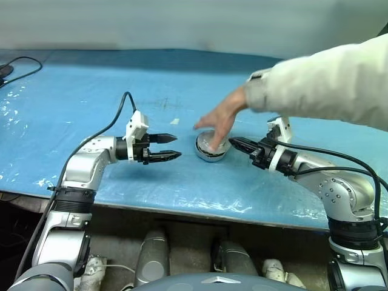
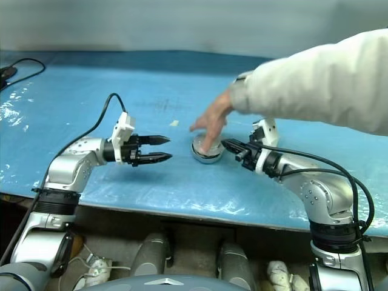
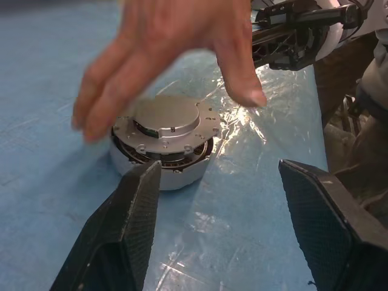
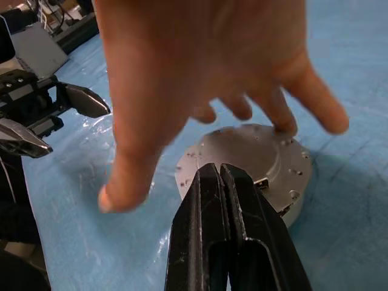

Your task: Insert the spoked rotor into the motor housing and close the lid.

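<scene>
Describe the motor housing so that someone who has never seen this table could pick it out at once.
On the blue table, look midway between the two grippers, left gripper and right gripper. Under a person's hand sits the motor housing: a low round silver-grey unit with a flat lid on top. It is the sole round metal thing on the sheet.

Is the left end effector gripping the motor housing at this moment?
No. The left end effector hangs open, apart from the motor housing, which a person's hand is reaching over.
</scene>
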You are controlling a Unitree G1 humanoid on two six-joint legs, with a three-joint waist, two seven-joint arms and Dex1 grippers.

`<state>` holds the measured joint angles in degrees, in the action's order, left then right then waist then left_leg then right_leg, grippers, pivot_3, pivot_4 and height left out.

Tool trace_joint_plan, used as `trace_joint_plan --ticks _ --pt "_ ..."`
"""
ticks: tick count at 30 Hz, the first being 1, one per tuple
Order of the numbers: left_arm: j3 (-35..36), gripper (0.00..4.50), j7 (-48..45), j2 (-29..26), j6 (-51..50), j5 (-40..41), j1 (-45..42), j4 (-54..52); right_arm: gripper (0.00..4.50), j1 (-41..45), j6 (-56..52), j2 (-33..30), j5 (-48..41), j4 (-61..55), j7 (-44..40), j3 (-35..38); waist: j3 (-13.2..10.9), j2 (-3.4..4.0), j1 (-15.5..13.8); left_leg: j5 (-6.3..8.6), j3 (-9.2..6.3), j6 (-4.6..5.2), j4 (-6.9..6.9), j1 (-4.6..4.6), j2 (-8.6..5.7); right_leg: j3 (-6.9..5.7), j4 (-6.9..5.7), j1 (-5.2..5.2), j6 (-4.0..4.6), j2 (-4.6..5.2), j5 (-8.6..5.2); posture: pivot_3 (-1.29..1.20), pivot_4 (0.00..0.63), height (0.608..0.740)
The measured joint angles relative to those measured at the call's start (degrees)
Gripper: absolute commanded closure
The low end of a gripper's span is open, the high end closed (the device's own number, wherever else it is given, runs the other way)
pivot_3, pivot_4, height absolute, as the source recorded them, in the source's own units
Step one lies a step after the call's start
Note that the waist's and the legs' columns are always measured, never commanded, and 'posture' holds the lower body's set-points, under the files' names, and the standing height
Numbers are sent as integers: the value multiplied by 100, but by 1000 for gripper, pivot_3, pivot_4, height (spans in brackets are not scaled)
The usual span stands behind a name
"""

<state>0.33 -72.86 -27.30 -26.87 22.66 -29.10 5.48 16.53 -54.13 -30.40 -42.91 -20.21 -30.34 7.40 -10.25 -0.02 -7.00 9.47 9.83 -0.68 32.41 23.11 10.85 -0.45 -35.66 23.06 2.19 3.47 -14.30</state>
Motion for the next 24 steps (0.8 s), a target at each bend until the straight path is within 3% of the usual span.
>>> trace_joint_plan --ticks 24 --pt "-59 1264 444 -3 196 108 16 76 4466 90 120 -134 182 234 -134 -16 0 0 8 -1 5 1 5 -2 0 8 -3 1 -2 -4 1 0 150 740"
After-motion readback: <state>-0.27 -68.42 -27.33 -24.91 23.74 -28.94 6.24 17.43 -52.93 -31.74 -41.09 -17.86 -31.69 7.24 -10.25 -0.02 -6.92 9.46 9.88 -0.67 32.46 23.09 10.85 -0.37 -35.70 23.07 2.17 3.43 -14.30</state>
